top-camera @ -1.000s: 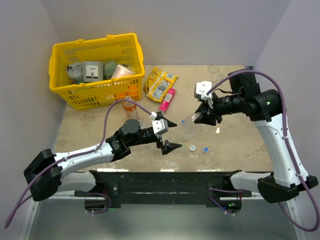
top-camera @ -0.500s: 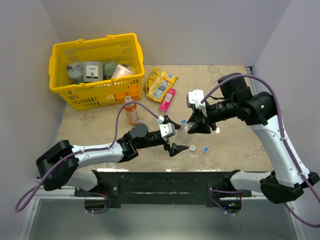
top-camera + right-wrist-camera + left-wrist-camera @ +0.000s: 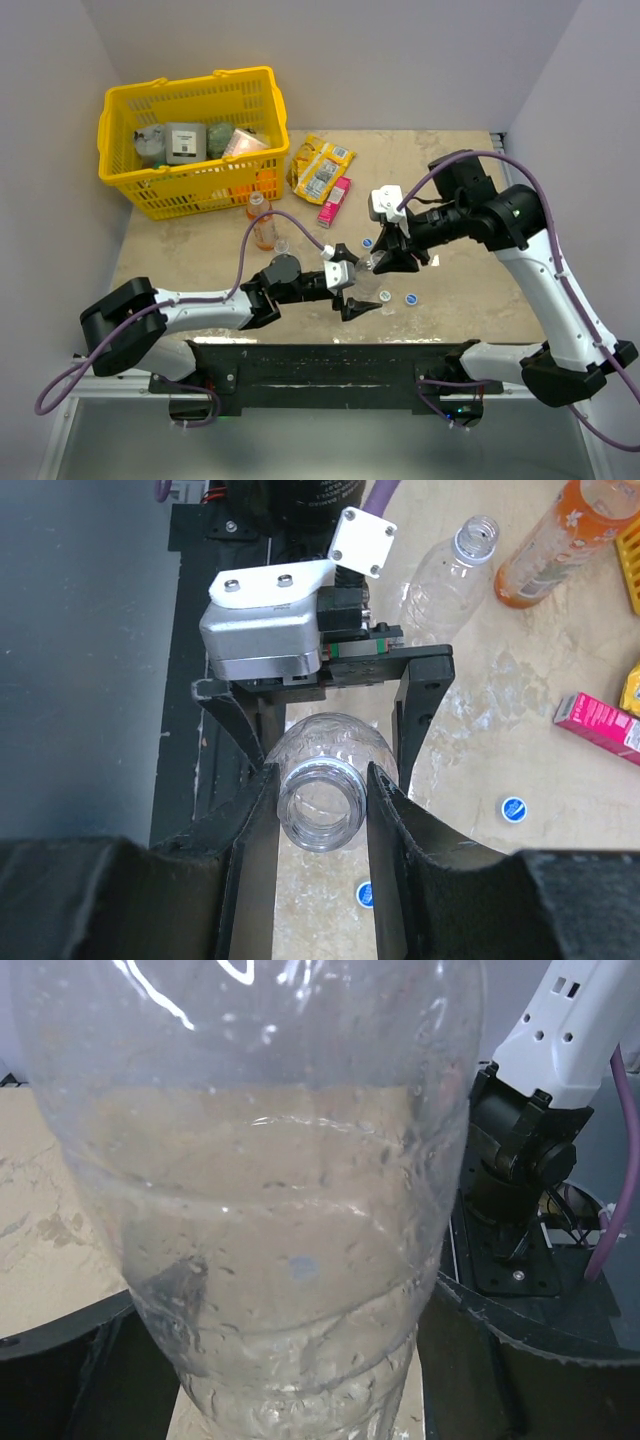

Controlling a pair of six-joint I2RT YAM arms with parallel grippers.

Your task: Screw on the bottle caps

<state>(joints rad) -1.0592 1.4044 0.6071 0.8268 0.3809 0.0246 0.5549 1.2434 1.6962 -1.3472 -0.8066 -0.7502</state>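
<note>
Far left of the overhead view, the yellow plastic basket [image 3: 190, 130] sits out of play. Moving right, the tall orange drink bottle [image 3: 262, 222] stands capless, and a second clear bottle [image 3: 450, 570] stands open beside it on the tan stone-patterned table [image 3: 470, 290].

Centre frame is where the action is. The left gripper [image 3: 357, 282] reaches in from the lower left, its fingers spread wide either side of the body of a small clear plastic bottle [image 3: 330, 742]. I cannot tell whether they are pressing on it yet.

Just right of that, the right gripper [image 3: 385, 263] has its fingers narrow and pinched on that same bottle's neck, holding it above the table between the two arms.

In the right wrist view the open mouth faces almost straight at the lens. The long axis runs away from it toward the table, so I judge the bottle tilted well over, mouth up. Its exact tilt I can't fix.

No cap is on it. A small round blue plastic cap [image 3: 367, 242] lies just above the grippers and a second blue cap [image 3: 411, 297] lies at lower right, both on the table.

This looks like a handover. Next, the left fingers need to grip the body firmly without crushing the thin plastic. Then the right can let go of the neck and fetch a cap.
</note>
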